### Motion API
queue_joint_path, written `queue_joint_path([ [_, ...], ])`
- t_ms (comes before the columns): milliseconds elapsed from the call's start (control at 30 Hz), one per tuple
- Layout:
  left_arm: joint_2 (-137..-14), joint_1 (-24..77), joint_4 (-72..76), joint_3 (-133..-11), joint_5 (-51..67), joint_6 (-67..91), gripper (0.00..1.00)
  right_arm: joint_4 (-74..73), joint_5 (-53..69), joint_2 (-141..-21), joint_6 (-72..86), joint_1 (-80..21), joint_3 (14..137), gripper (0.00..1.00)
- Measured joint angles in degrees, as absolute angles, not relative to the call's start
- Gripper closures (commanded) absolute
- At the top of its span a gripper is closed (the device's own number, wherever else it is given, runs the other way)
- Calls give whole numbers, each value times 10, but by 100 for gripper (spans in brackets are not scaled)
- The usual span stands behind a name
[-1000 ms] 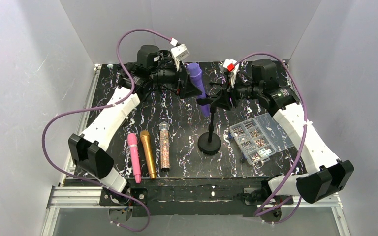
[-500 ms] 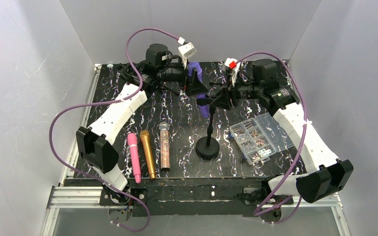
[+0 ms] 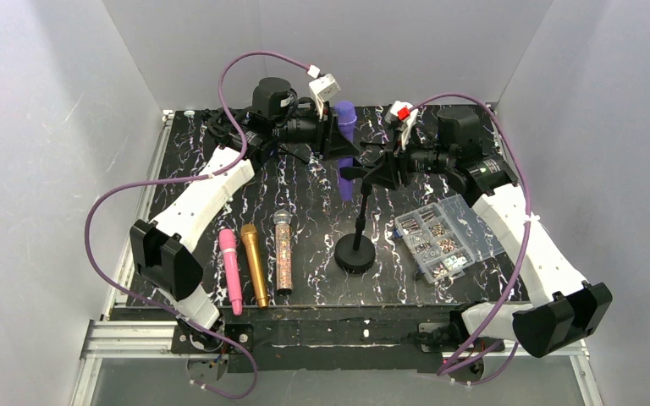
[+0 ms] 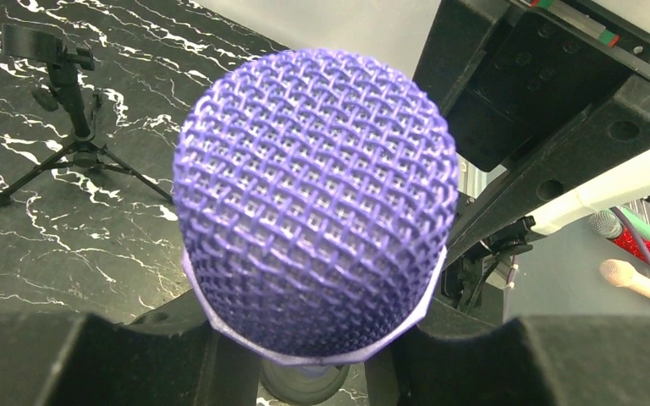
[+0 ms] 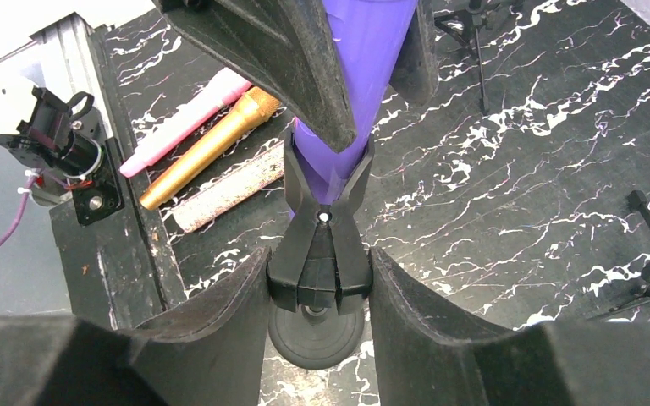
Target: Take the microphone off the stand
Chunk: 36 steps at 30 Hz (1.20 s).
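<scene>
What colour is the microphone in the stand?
The microphone is purple; left wrist view shows it best.

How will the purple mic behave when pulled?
Probably rigid; the purple microphone tapers smoothly, so it may slip in the left claw. The clip hugs it: expect resistance. The stand has a small base and could tip, though the right claw braces the clip.

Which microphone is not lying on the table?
The purple microphone, clipped in the stand; the pink microphone, gold microphone and glitter microphone lie flat side by side.
</scene>
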<state>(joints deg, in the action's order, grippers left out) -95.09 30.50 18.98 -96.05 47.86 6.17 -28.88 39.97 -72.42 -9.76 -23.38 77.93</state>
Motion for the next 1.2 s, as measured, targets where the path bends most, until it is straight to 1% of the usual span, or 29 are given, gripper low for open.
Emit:
queue_joint_path([
  [267, -942, 308, 184, -961, 469, 60, 100, -289, 382, -698, -111, -237, 763, 99],
  [467, -935, 290, 152, -961, 452, 40, 100, -303, 353, -673, -138, -232, 753, 99],
  [800, -929, 279, 137, -956, 435, 36, 100, -304, 333, -672, -159, -230, 751, 99],
  [967, -890, 278, 113, -914, 404, 52, 100, -290, 331, -681, -155, -230, 751, 99],
  [1200, -831, 277, 53, -824, 327, 76, 100, -243, 319, -710, -136, -230, 759, 99],
])
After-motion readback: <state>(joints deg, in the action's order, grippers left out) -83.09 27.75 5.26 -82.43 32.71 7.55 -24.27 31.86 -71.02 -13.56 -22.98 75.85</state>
